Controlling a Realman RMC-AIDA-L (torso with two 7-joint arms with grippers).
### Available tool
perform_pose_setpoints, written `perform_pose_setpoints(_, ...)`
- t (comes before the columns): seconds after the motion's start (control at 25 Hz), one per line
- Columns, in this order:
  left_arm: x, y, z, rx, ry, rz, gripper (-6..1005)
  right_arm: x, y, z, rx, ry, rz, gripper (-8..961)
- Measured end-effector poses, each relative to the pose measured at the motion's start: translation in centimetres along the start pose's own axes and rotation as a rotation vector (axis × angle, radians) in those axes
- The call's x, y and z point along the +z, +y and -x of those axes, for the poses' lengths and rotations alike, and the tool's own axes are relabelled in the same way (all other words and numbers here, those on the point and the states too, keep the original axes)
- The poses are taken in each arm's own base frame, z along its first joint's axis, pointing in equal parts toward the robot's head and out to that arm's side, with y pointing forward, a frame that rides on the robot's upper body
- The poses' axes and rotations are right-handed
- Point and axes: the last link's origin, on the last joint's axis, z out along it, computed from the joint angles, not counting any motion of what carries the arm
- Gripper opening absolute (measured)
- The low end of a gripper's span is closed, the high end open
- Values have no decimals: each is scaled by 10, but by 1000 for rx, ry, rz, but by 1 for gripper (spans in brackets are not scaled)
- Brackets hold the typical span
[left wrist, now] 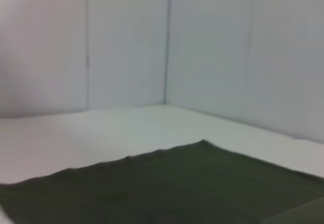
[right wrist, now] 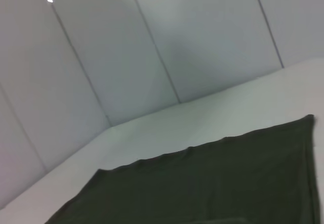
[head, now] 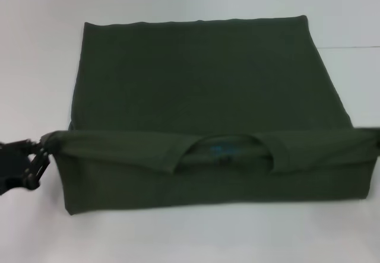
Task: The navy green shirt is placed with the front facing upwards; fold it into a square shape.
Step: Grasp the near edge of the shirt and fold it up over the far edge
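Nearest the head camera lies the near edge of the navy green shirt (head: 202, 97), spread on a white table (head: 35, 67) and already narrowed into a rectangle with no sleeves sticking out at the sides. Its collar end is lifted and partly turned toward the far hem, forming a raised band across the near part; the neck opening (head: 228, 150) shows in the middle of that band with a small blue label inside. At the band's left corner the left gripper (head: 41, 153), dark and partly cut off by the frame edge, has its fingers pinching the cloth. The band's right corner runs out of the frame, and the right gripper is not visible in this view. From the left wrist view, only the flat far part of the shirt (left wrist: 177, 183) shows, lying smooth on the table before pale walls; that arm's own fingers are not seen. From the right wrist view, the same flat cloth (right wrist: 217, 183) shows with its far hem straight, and again no fingers, though they are pinching the cloth. As a judgement, the side folds look finished and the lengthwise fold is under way; carrying the collar end across to the hem and laying it flat remains.
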Motion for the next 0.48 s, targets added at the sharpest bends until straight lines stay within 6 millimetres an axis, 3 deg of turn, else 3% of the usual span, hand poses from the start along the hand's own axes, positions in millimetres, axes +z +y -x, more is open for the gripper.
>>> perform_pose_setpoints(0.48, 75, -26, -6, -2, -106, -144, 38, 74, -24, 34, -3, 46, -144, 89)
